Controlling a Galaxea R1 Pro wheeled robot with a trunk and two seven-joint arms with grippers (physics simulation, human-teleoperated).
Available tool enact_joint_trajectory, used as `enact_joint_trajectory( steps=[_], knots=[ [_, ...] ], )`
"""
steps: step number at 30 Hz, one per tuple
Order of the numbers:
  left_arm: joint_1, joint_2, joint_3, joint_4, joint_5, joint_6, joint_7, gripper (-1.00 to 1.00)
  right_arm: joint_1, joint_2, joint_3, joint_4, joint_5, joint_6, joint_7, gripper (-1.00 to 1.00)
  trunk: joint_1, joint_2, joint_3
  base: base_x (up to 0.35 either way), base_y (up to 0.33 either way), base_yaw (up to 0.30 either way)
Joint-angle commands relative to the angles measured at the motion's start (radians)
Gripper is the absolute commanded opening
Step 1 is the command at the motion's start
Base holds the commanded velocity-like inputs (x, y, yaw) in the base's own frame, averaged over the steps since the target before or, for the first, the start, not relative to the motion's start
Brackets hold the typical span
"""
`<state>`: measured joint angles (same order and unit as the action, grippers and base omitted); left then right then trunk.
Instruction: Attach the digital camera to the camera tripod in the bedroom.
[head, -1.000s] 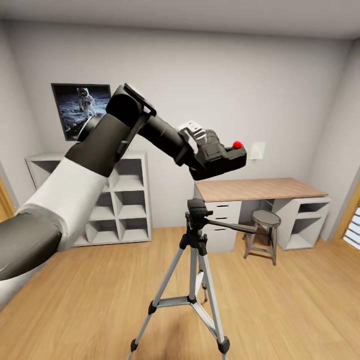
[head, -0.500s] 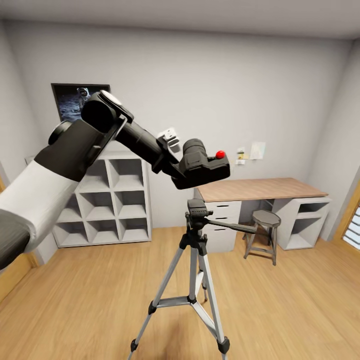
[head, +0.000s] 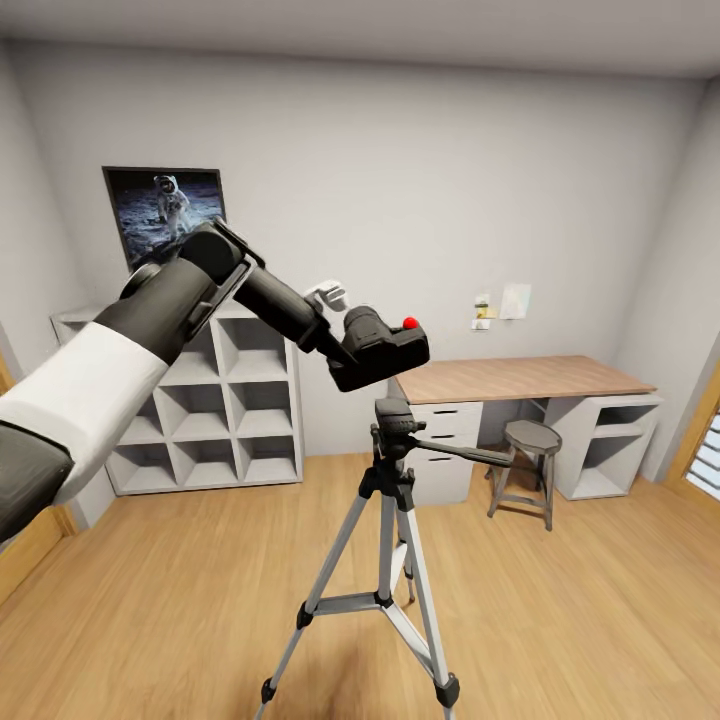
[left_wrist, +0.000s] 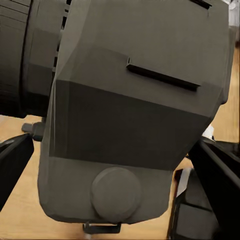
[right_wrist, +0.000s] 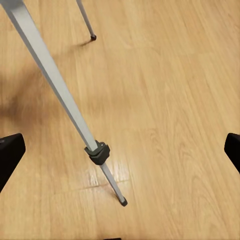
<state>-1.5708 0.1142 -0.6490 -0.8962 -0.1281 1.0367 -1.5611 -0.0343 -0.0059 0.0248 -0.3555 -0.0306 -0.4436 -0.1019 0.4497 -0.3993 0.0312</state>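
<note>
Above one camera tripod, left hand pinches one digital camera; right hand spread

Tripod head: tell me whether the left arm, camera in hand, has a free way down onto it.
Probably yes. The left end effector holds the digital camera just above the camera tripod, slightly to the left of its head, and nothing lies in the gap between them. The pan handle points off to the right, away from the camera.

The grey-and-white left arm is reaching forward and up across the view, its black left gripper clamping a black digital camera. The right gripper's dark fingertips are standing wide apart, pointing down.
</note>
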Motion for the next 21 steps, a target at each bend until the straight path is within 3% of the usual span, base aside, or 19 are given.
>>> enact_joint_trajectory(
  steps=[1,9,21],
  knots=[
    [-0.001,-0.005,0.0,0.019,-0.009,0.01,-0.01,-1.0,0.0,0.0,0.003,0.001,-0.003,-0.003,-0.003,1.0,0.0,-0.001,0.0,0.0,0.0,0.0],
    [-0.002,-0.047,-0.001,0.089,-0.009,0.01,-0.01,-1.0,-0.001,0.0,0.003,0.001,-0.003,-0.004,-0.003,1.0,0.0,-0.001,0.0,0.0,0.0,0.0],
    [-0.002,-0.101,-0.001,0.11,-0.008,0.01,-0.01,-1.0,-0.001,0.0,0.003,0.001,-0.003,-0.004,-0.004,1.0,0.0,-0.001,0.0,0.0,0.0,0.0]
  ],
)
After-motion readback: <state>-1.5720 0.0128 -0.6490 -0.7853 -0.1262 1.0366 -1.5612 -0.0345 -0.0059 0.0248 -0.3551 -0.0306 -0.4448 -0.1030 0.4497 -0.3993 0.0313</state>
